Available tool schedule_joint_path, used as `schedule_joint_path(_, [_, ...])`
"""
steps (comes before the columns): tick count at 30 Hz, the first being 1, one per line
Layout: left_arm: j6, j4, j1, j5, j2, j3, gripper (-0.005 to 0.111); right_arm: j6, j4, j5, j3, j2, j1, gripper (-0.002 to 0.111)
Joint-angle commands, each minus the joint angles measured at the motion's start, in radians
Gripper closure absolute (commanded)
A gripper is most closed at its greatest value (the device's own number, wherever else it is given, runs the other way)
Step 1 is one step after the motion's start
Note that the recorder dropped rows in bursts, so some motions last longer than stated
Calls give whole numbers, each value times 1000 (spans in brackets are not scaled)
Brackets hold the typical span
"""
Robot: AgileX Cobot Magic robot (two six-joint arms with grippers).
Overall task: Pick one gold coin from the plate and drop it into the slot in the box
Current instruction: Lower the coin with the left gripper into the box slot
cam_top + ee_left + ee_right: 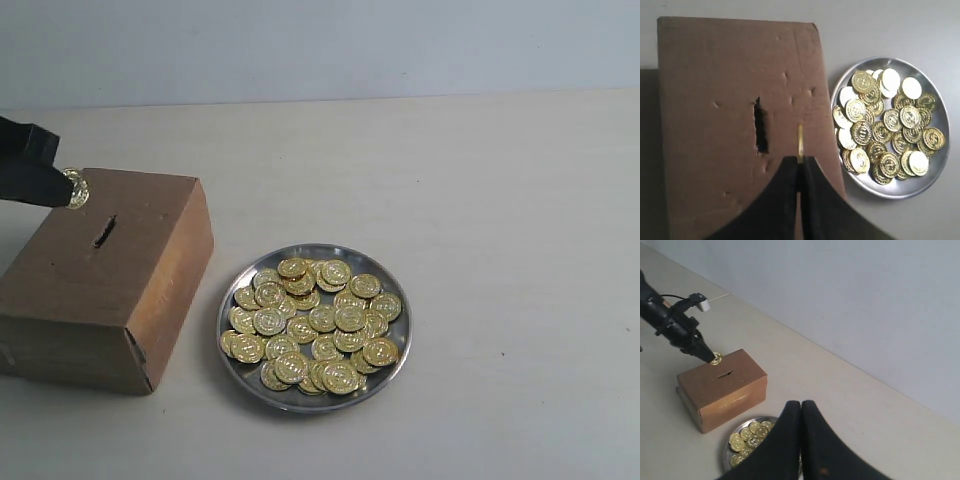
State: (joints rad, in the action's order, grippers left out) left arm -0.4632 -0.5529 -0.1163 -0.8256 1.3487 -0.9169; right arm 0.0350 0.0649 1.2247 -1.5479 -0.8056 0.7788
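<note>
My left gripper is shut on one gold coin, held on edge above the brown box near its far left corner. In the left wrist view the coin sticks out edge-on from the gripper, beside the dark slot and apart from it. The slot lies in the box's top face. The silver plate to the right of the box holds several gold coins. My right gripper is shut and empty, high above the table beyond the plate.
The box and plate stand on a plain beige table with a pale wall behind. The left arm reaches in from the left over the box.
</note>
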Motion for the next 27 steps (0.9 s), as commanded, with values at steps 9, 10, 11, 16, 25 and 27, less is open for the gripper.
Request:
schedule_joint_path(9, [172,264,-80,-100,155,-136,107,-3,-59,-4,-4,-2,-5,108])
schedule_joint_path(10, [172,267,-81,-93,162,-136,107,-3,-59,-4,-4,-2,-5,108])
schedule_joint_path(11, [174,267,-81,-84,171,-136,107,-3,-59,-4,-4,-2,-5,108])
schedule_joint_path(16, [179,264,-81,-47,199,-136,107,-3,-59,-4,-4,-2,-5,108])
schedule_joint_path(25, [179,261,-81,-9,217,-136,107,-3,-59,-4,-4,-2,-5,108])
schedule_joint_path(27, [179,261,-81,-8,220,-136,107,-3,-59,-4,-4,-2,-5,108])
